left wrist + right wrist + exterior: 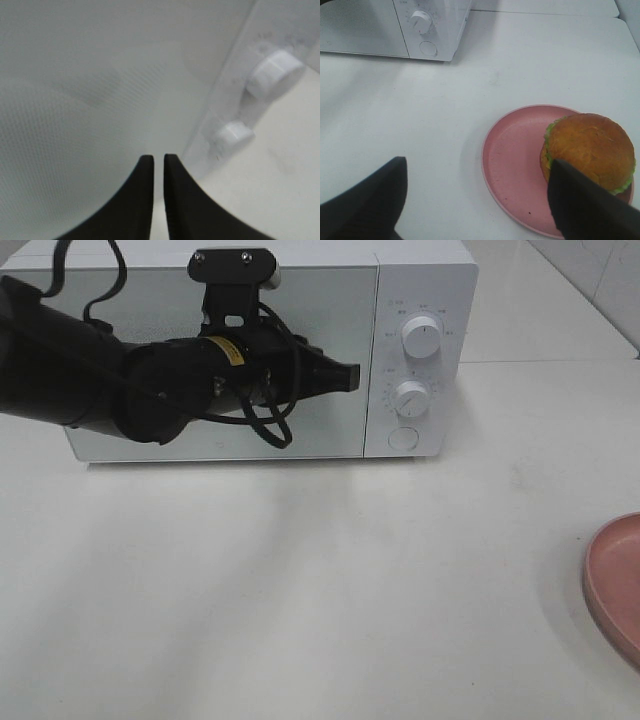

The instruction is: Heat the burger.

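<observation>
Exterior high: left pincer (350, 373) pressed together, holding nothing, tip at the closed microwave (270, 350) door's right edge beside the knobs (420, 337); pink plate (618, 585) cut off at right table (300, 590) edge, burger not visible here. Left wrist: left pincer tips nearly touching, empty, facing the door glass (100, 90), knobs off to one side. Right wrist: right pincer (480, 200) spread wide, empty, hovering above the table; burger (590, 150) sits on the plate's far-right part, under one fingertip (585, 205), off-centre from the gap. Right arm is much nearer the burger; door likely needs opening first.
</observation>
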